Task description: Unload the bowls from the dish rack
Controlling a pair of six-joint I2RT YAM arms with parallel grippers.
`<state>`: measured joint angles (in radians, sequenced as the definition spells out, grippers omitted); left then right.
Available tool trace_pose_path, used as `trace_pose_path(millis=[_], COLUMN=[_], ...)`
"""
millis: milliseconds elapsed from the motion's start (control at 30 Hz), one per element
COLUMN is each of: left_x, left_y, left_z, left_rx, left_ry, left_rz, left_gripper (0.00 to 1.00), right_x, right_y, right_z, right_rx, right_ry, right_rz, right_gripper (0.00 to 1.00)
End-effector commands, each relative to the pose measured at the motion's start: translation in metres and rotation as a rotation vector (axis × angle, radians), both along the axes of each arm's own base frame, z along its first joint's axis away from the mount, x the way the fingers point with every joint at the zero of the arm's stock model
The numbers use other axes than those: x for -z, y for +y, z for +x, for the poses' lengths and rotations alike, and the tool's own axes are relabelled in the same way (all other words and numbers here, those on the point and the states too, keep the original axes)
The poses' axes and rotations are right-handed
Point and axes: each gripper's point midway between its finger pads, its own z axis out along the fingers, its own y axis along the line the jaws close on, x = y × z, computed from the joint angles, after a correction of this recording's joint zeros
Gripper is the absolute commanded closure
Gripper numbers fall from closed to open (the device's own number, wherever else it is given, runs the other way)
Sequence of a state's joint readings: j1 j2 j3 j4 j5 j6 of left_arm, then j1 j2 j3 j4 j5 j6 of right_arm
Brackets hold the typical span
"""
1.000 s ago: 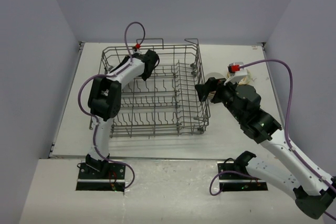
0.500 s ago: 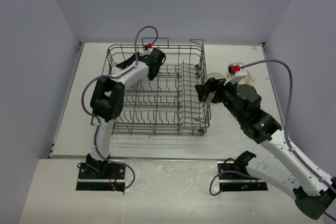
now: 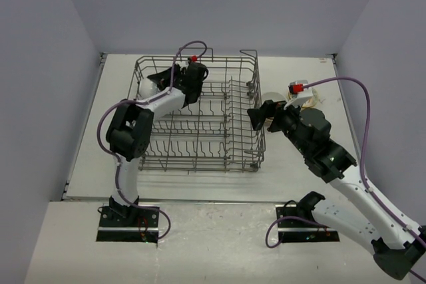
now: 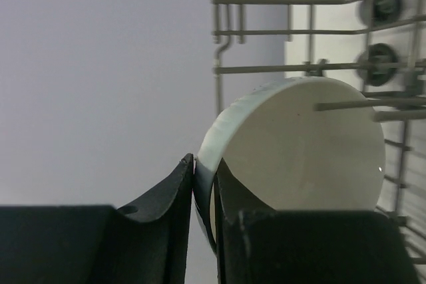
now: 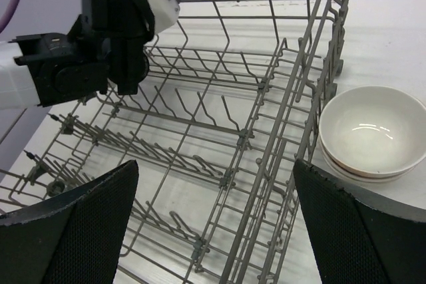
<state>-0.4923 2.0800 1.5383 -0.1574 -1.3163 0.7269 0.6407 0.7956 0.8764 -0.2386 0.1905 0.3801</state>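
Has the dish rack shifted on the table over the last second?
Yes, slightly. In the top view the dish rack's far end has swung right, away from the table's left edge, while its near right corner stays about where it was.

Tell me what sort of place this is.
Probably a robot lab cell, not a kitchen: a bare white table boxed in by plain walls, a left arm and a right arm mounted at its near edge, and only a rack and bowls as props.
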Motion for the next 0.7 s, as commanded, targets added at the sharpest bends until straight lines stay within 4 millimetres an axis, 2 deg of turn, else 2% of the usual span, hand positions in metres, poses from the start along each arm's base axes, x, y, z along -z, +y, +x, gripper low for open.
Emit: trace_pose_path(millis=[0, 133, 367, 500, 533, 667], left_x=[-0.136, -0.132, -0.144, -0.17, -0.183, -0.214], left_y=[0.02, 0.021, 0.025, 0.022, 0.025, 0.016], left_z=[-0.056, -0.059, -0.066, -0.079, -0.087, -0.101], left_rx=[-0.242, -0.242, -0.239, -0.229, -0.227, -0.199], left_ry=[-0.356, -0.358, -0.389, -0.491, -0.49, -0.623], left_rz=[-0.042, -0.044, -0.067, -0.152, -0.156, -0.277], left_gripper=[1.0, 1.0, 1.0, 1.0, 1.0, 1.0], right_x=[-0.014, -0.014, -0.012, -0.01, -0.009, -0.026], right_y=[-0.001, -0.002, -0.001, 0.008, 0.012, 0.039], right_z=[0.001, 0.002, 0.003, 0.004, 0.003, -0.008], right_rx=[-0.003, -0.001, -0.003, -0.048, -0.07, -0.221], right_ry=[-0.054, -0.053, -0.046, -0.035, -0.032, -0.032], right_rz=[0.023, 0.028, 0.027, 0.034, 0.038, 0.107], right_gripper=[0.01, 0.01, 0.01, 0.01, 0.01, 0.01])
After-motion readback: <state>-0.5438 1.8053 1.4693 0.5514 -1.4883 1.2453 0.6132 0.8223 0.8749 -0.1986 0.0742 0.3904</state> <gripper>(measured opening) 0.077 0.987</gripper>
